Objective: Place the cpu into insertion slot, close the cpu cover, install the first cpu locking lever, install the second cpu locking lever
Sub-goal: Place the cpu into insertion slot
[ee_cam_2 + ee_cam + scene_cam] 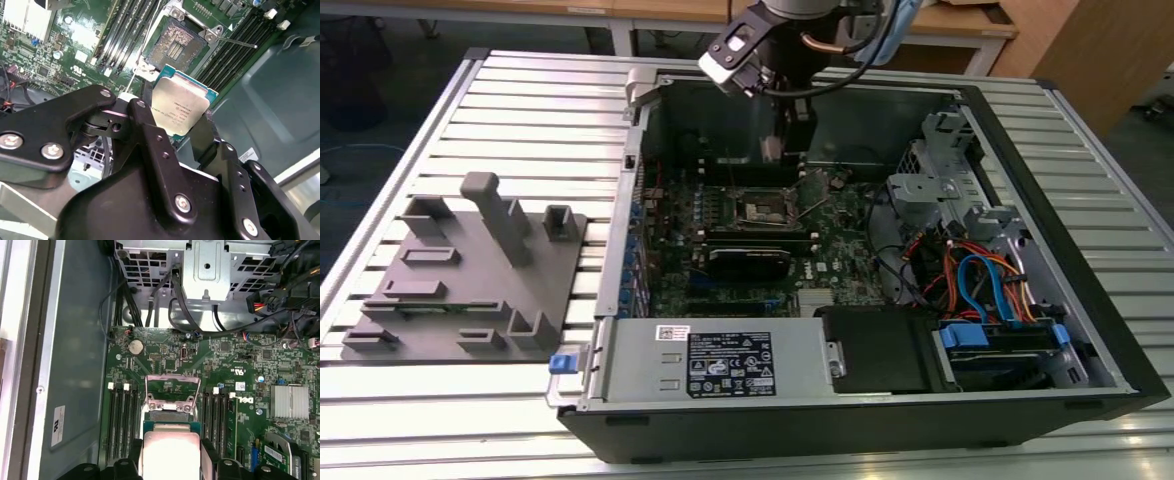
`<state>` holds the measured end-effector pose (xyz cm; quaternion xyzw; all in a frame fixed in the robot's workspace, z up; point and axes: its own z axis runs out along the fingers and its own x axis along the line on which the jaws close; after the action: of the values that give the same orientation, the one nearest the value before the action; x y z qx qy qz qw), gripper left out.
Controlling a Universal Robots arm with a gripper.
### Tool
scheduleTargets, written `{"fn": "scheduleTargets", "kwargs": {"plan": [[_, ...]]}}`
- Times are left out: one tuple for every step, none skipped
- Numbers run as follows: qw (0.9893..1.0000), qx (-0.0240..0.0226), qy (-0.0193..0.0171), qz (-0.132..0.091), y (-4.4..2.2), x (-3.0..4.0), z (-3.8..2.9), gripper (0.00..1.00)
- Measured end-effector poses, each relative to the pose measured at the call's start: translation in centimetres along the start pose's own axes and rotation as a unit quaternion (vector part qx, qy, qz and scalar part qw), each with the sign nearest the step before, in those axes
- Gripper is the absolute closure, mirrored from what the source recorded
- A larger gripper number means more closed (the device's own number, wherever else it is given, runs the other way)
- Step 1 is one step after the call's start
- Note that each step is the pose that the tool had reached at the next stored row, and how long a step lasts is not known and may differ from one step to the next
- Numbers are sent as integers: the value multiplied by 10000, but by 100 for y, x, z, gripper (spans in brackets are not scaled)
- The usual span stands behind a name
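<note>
Near the open insertion slot (175,47), your jaws clamp the cpu (180,107): step one, placement, calling for square alignment.

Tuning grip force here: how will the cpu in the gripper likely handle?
The cpu is a thin flat plate with a metal top, so probably stiff and light. The gripper pinches it by its edges, so it might slip or tilt if bumped.

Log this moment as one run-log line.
claw: shut on cpu | cpu: held clear of insertion slot, not seated | cpu cover: raised open
</note>
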<state>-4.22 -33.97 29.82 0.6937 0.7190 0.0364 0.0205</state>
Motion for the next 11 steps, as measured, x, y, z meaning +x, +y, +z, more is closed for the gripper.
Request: {"fn": "scheduleTargets", "kwargs": {"plan": [[10000,0,0,0,-1,0,13,46],[10000,0,-1,0,-2,-1,25,46],[10000,1,-1,0,-3,-1,36,46],[10000,1,-1,0,-5,-1,48,46],[10000,1,-1,2,-10,-1,58,46],[10000,1,-1,1,-14,-1,68,46],[10000,1,-1,0,-20,-1,80,46],[10000,1,-1,0,-27,-1,92,46],[10000,1,-1,0,-32,-1,105,46],[10000,1,-1,0,-36,-2,117,46],[10000,1,0,0,-38,-2,125,46]]}}
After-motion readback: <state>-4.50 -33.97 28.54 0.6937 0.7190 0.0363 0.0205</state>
